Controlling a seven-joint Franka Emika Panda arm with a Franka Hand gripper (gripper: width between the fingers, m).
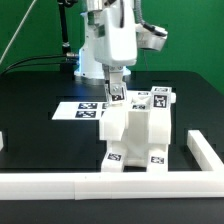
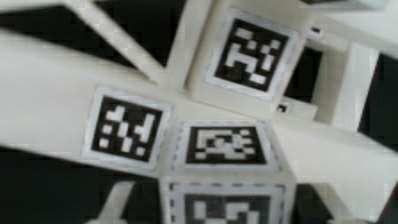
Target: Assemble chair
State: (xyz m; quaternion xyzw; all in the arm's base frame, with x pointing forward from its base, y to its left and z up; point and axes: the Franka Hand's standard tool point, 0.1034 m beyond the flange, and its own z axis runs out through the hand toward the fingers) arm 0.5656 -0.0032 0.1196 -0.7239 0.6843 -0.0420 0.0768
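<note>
My fingers [image 1: 115, 93] reach down onto the top of the white chair [image 1: 136, 132]; they are partly open. The chair stands on the black tabletop [image 1: 40, 125], beside the front border rail [image 1: 120, 184].

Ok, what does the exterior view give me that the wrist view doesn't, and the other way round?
Only the exterior view shows the whole scene: the hand down at the top of the chair, the marker board behind it on the black table, and the white border rail in front. Only the wrist view shows the tags close up, such as one large tag, though blurred; the fingers are not clear there. Both show white chair parts carrying black-and-white tags.
</note>
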